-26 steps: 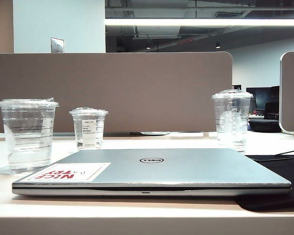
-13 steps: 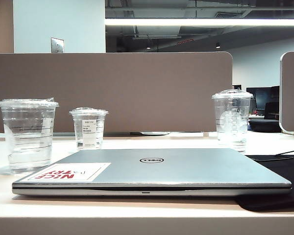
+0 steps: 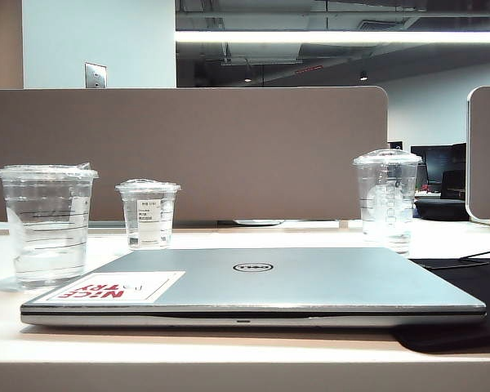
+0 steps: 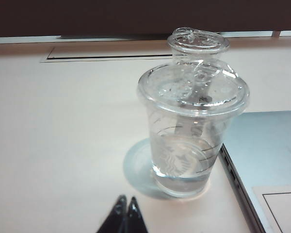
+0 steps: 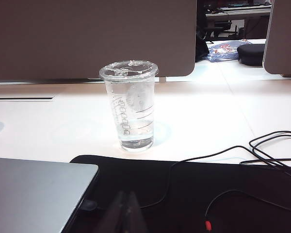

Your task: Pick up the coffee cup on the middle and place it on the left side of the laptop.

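Observation:
The coffee cup, clear with a flat lid and dark lines, stands on the table just left of the laptop's stickered corner. Neither gripper shows in the exterior view. In the left wrist view my left gripper is shut and empty, low over the table a short way in front of the coffee cup, with the laptop's edge beside the cup. In the right wrist view my right gripper is shut and empty over a black mat beside the laptop's corner.
A smaller labelled cup stands behind the coffee cup. A tall dome-lidded cup stands at the back right. A black mat with loose cables lies right of the laptop. A brown partition closes the back.

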You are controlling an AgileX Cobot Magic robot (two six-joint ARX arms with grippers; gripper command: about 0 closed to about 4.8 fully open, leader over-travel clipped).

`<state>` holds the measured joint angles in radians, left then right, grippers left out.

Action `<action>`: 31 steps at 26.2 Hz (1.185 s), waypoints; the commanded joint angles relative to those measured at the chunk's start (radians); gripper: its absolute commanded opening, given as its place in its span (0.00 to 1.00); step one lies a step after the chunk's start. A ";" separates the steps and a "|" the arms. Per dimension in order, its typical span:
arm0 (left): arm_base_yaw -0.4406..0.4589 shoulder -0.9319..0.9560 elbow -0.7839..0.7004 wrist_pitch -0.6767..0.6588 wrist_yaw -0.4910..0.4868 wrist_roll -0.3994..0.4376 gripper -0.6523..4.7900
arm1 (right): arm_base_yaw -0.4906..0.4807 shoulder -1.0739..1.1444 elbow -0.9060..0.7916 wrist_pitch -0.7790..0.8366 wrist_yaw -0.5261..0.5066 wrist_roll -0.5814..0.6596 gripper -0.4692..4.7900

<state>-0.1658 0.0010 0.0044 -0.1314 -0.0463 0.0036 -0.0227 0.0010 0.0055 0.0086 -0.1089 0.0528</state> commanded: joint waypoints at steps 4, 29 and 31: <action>0.000 0.000 0.003 0.005 -0.002 0.000 0.11 | 0.000 -0.002 -0.004 0.015 0.001 -0.001 0.08; 0.130 0.000 0.003 0.126 -0.001 -0.039 0.11 | 0.000 -0.002 -0.004 0.014 0.001 -0.001 0.08; 0.130 0.000 0.003 0.126 -0.001 -0.040 0.11 | 0.000 -0.002 -0.004 0.014 0.001 -0.001 0.08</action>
<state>-0.0372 0.0010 0.0044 -0.0185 -0.0467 -0.0315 -0.0223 0.0010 0.0051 0.0086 -0.1089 0.0525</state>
